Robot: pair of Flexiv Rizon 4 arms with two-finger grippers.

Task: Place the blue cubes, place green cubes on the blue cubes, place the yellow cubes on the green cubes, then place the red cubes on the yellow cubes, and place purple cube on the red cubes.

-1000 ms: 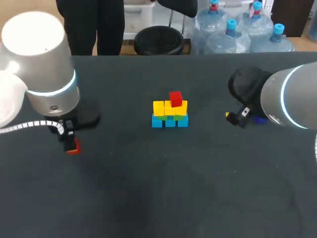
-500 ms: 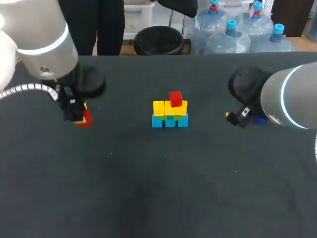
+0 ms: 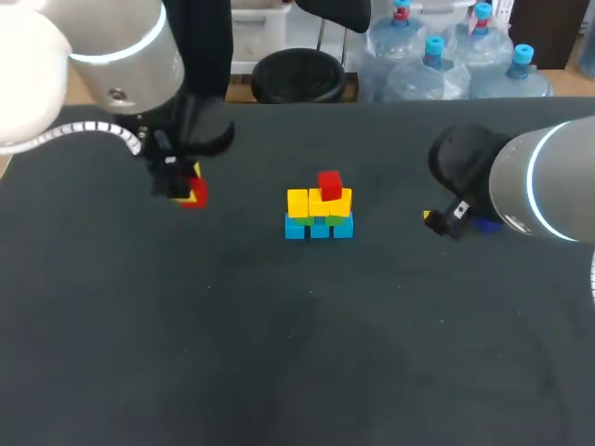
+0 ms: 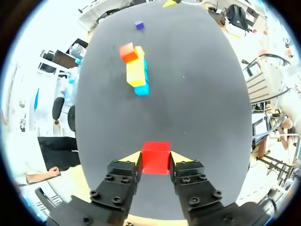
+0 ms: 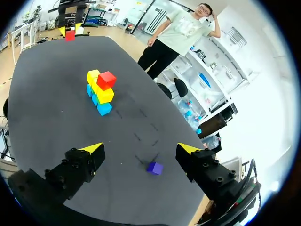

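red cube [image 4: 155, 157] is gripped from two sides by the fingers of the left hand [image 4: 155, 159], which seems lifted off the desk [image 3: 279, 353], well apart from the stack [image 3: 319, 212]. on this stack another red cube [image 3: 329, 184] already stands on the yellow cubes [image 3: 311, 201], so i judge the free place beside it is narrow. if the held cube comes in too low or a little to the side, it can knock this top cube or push the yellow row, and the whole small tower may shift or fall. if it is let go off-centre, it may tip off the edge. the right hand [image 5: 141, 149] is open, fingers wide, with the purple cube [image 5: 154, 167] lying on the desk just ahead of it, not grasped. if both arms go to the stack together, they could meet there.
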